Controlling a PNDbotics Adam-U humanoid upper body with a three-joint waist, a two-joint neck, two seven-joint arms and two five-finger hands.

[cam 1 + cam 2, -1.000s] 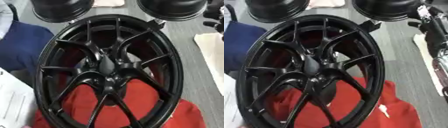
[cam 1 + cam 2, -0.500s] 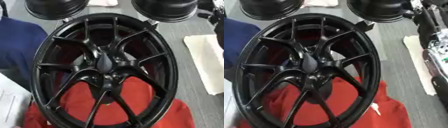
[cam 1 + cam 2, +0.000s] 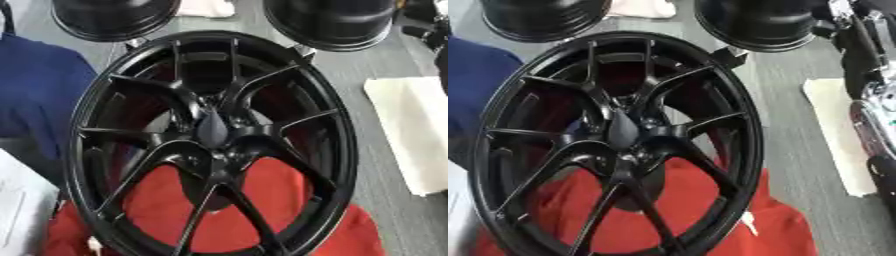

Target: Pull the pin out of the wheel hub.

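A black multi-spoke wheel hub (image 3: 210, 145) stands tilted in the middle of both views, over a red cloth (image 3: 219, 220). At its centre sits a dark, pointed pin (image 3: 213, 129), and no hand touches it. Along the right edge of the right eye view runs my right arm (image 3: 866, 55), black with silver parts. Dark parts that may be its hand (image 3: 427, 31) show at the upper right, well clear of the hub. My left hand is out of sight.
Two black round drums (image 3: 114, 17) (image 3: 337, 22) stand behind the hub at the top. A blue cloth (image 3: 35, 95) lies to the left and a white cloth (image 3: 411, 130) on the grey table to the right. White paper (image 3: 22, 210) shows at the lower left.
The whole picture has shifted a little, so the camera moved. The hub, the pin and the cloths keep their places relative to each other.
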